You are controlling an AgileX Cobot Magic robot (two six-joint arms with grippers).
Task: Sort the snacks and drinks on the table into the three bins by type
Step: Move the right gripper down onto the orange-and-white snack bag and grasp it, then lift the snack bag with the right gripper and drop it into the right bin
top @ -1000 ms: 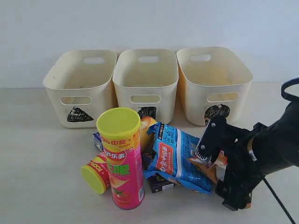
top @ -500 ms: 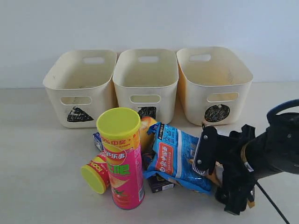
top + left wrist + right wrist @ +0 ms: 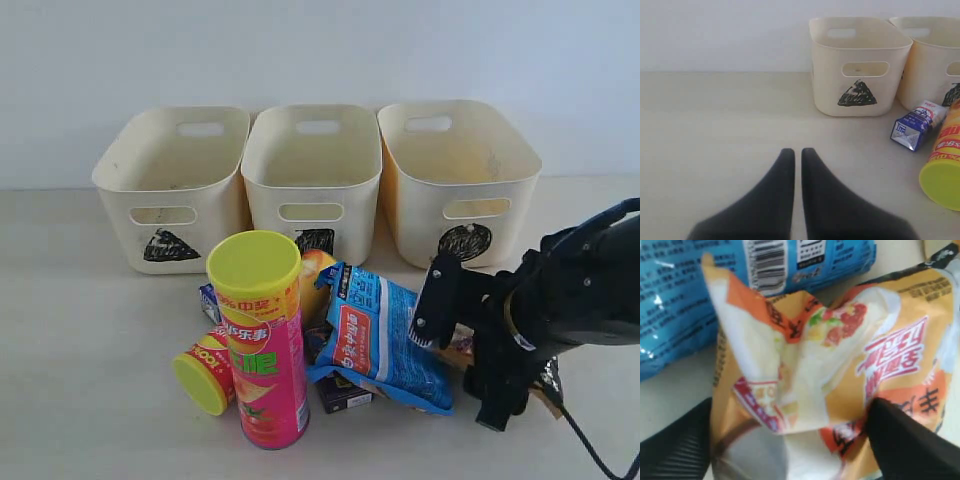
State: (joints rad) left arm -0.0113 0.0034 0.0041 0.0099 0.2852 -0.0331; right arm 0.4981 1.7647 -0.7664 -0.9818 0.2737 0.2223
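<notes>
My right gripper is low at the right end of the pile, its jaws pressed on both sides of the crumpled orange-and-black bag, whose end shows behind the arm. Beside it lies the blue bag. The tall pink can stands upright in front, with the red can lying against it and the orange can behind. A dark purple carton peeks from under the blue bag. A blue-and-white carton lies near the triangle bin. My left gripper hovers shut over bare table.
Three cream bins stand in a row at the back: triangle, square, circle. A white wall rises behind them. Pale table stretches left of the pile.
The right gripper has dropped and turned onto the orange-and-black bag, and its jaws have narrowed against it. The bag's end now sticks out to the arm's right. The left gripper stayed shut.
</notes>
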